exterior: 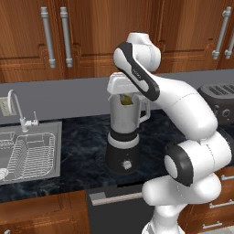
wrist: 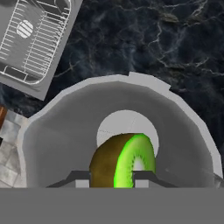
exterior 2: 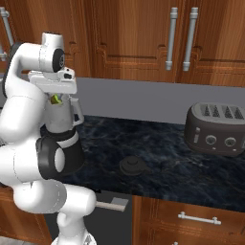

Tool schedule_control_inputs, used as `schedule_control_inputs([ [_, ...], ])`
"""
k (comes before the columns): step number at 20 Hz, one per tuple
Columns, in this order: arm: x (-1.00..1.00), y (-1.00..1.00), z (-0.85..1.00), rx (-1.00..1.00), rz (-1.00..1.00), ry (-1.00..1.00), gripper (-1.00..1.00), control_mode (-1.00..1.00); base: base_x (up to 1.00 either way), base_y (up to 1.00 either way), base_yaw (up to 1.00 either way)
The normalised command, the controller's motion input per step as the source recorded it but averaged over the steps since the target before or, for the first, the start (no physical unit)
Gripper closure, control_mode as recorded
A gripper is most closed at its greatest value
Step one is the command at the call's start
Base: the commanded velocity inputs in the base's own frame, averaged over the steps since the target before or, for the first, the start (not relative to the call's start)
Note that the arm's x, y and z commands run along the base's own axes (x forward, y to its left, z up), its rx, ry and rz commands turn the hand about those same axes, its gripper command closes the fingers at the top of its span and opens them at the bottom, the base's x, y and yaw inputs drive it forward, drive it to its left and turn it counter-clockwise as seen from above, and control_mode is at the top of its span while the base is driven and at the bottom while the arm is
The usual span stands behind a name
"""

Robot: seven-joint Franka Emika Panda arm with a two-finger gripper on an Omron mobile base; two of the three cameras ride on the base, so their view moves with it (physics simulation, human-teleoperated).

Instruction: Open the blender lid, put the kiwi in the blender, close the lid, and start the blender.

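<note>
One kiwi (wrist: 124,161), a cut half with brown skin and a bright green face, sits pinched between my two fingertips (wrist: 78,178), my pincer (wrist: 111,179) clenched on it directly above the open mouth of the single blender (exterior: 123,132). Seen along my fingers, the fruit hangs over the pale round floor of the clear grey jar, whose rim rings it on all sides. From the left base view the kiwi shows as a small yellow-green patch at the jar's mouth, just under my hand. One blender lid (exterior 2: 133,166), a round black cap with a raised knob, lies flat on the dark marble counter (exterior 2: 162,143) well off to my right, apart from the blender's black base. Farther right on the same counter stands one dark toaster (exterior 2: 216,128). To my left, one steel sink (exterior: 27,153) holds a wire rack, with one faucet (exterior: 17,107) behind it. Wooden cabinets (exterior 2: 139,38) hang above.
</note>
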Motion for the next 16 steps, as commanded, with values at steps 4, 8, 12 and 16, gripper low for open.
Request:
schedule_control_inputs([
  [4,0.0,0.0,-0.24,0.0,0.0,0.0,1.0,-1.0,0.0,0.0,0.0],
  [8,0.0,0.0,-0.33,0.0,0.0,0.0,1.0,-1.0,0.0,0.0,0.0],
  [12,0.0,0.0,-0.32,0.0,0.0,0.0,1.0,-1.0,0.0,0.0,0.0],
  [16,-0.02,0.0,-0.28,0.0,0.0,0.0,1.0,-1.0,0.0,0.0,0.0],
])
